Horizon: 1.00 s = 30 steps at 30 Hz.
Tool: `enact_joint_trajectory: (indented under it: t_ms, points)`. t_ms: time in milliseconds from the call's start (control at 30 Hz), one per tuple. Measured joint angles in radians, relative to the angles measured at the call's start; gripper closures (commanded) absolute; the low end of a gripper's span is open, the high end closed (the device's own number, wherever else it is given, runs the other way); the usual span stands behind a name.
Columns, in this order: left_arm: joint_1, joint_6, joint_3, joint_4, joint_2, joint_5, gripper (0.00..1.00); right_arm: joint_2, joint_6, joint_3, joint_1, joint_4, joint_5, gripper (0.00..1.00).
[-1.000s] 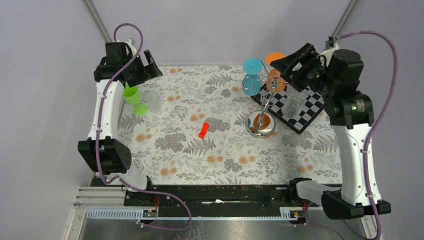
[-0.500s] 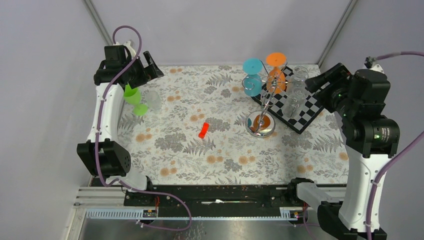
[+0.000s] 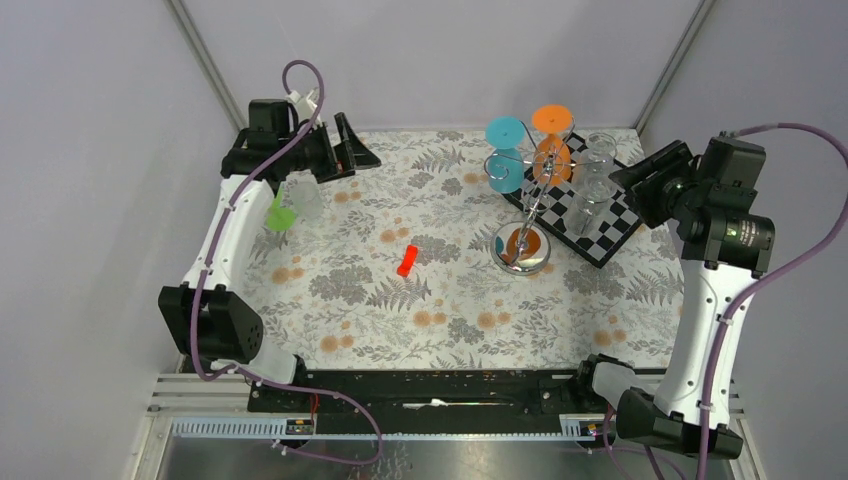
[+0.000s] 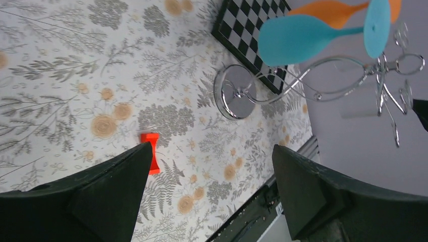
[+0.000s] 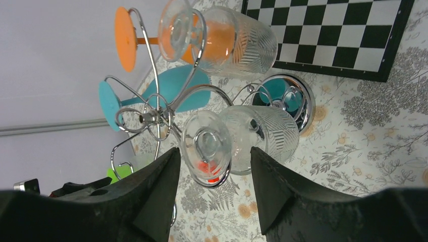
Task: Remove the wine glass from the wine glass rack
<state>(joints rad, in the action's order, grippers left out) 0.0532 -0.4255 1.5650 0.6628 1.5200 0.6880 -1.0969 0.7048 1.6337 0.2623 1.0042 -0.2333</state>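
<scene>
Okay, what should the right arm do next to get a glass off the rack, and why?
Probably close the right gripper: its jaws stand either side of the nearer clear glass hanging on the rack, not yet touching.

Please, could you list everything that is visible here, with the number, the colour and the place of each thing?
wine glass rack: one, silver, right of centre
teal wine glass: one, teal, hanging on the rack
orange wine glass: one, orange, hanging on the rack
clear wine glasses: two, clear, hanging on the rack
chequered board: one, black and white, behind the rack
green glass: one, green, far left
clear glass: one, clear, beside the green one
small block: one, red, centre
tablecloth: one, floral, over the table
left gripper: one, black, open
right gripper: one, black, open, facing the rack
</scene>
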Motion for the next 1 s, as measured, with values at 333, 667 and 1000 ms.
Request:
enact_joint_trajectory:
  t_ms: [333, 667, 1000]
  points:
    - [0.023, -0.006, -0.003, -0.015, -0.001, 0.035, 0.03, 0.031, 0.014, -0.149, 0.014, -0.082, -0.032, 0.45]
    - [0.023, -0.013, -0.003, -0.023, -0.002, 0.035, 0.03, 0.07, 0.016, -0.2, 0.018, -0.188, -0.057, 0.51]
    - [0.023, -0.013, -0.003, -0.022, -0.02, 0.029, 0.03, 0.08, 0.072, -0.267, 0.034, -0.256, -0.138, 0.64]
